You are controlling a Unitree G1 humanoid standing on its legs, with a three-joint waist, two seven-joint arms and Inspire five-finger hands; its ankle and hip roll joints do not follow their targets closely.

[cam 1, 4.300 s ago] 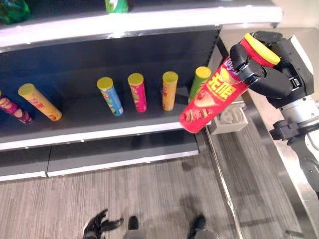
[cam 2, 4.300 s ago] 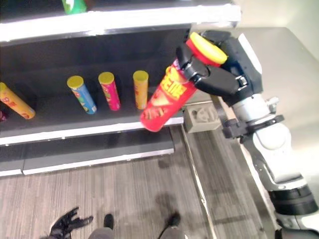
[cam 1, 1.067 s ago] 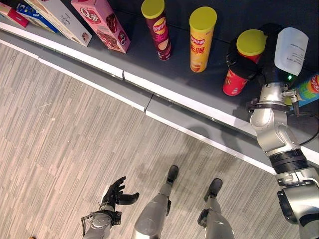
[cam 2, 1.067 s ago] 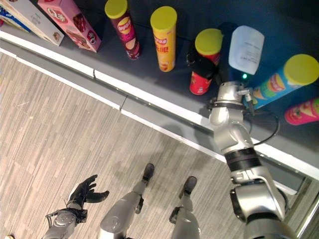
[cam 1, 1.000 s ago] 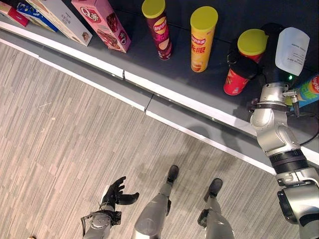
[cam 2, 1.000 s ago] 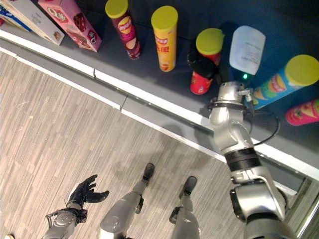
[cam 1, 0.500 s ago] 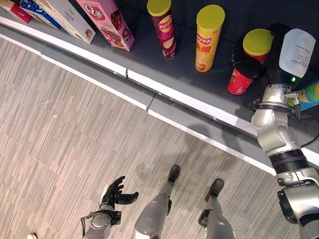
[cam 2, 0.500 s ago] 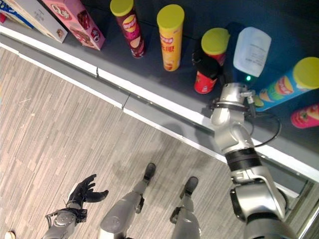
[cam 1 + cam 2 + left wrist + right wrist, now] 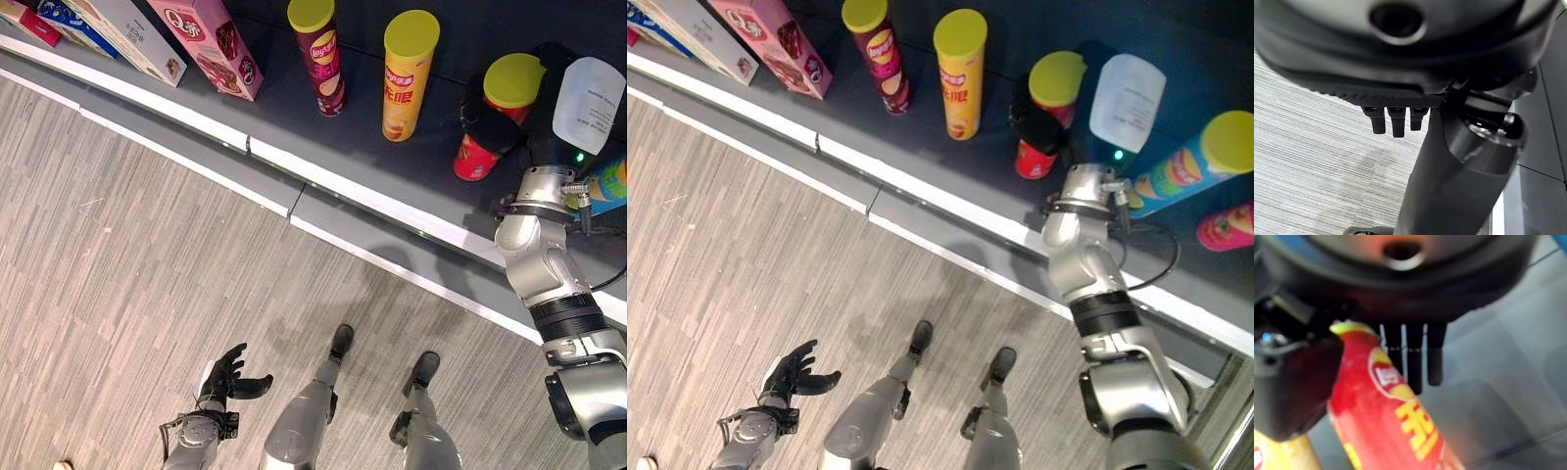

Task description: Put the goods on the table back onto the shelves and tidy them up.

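A red crisp can with a yellow lid point(image 9: 514, 80) stands upright on the dark shelf point(image 9: 294, 117), to the right of a yellow can point(image 9: 402, 78). My right hand point(image 9: 488, 122) reaches over the shelf's edge, its dark fingers curled round the can's middle. In the right wrist view the red can point(image 9: 1391, 406) sits between the thumb and the fingers point(image 9: 1408, 357). My left hand point(image 9: 230, 377) hangs low over the floor, fingers relaxed and holding nothing.
On the same shelf, left of the yellow can, stand a maroon can point(image 9: 321, 59), a pink box point(image 9: 211, 44) and other boxes point(image 9: 108, 29). To the right lie a blue can point(image 9: 1185, 162) and a pink can point(image 9: 1225, 225). A white shelf lip point(image 9: 372, 201) runs along the front.
4.3 s ago the red can was held tilted in the air before the shelves; now it stands on the shelf. Over the last second hand and can shifted slightly right, away from the yellow can.
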